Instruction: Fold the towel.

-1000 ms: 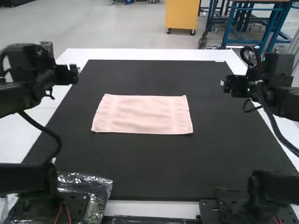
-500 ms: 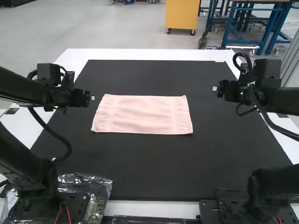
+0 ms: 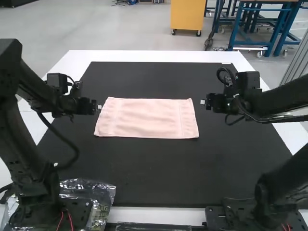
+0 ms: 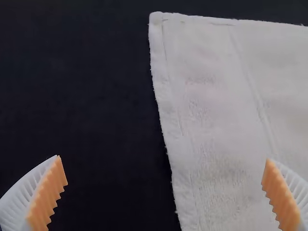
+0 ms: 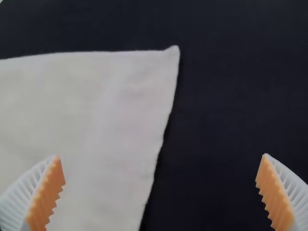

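Have brought both grippers inward since the earlier frames, the left gripper (image 3: 99,107) swinging in and toward the robot's side, the right gripper (image 3: 202,102) doing likewise from opposite. Have left the towel (image 3: 147,118) unmoved. Can see the left arm (image 3: 38,91) sloping down toward the towel's left edge, and the right arm (image 3: 284,96) reaching in more nearly level, gripper tips just beside the right edge. Find both sets of jaws wide apart. In the left wrist view, see one finger over the towel and one over the black mat (image 3: 159,173), with the towel's edge running between; in the right wrist view, much the same, around the right edge. Find the towel spread flat on the mat, long sides running left to right, between the two grippers. Notice white table (image 3: 168,55) around the mat, and clear plastic wrapping (image 3: 98,192) beside the left arm's base, well apart from the towel.
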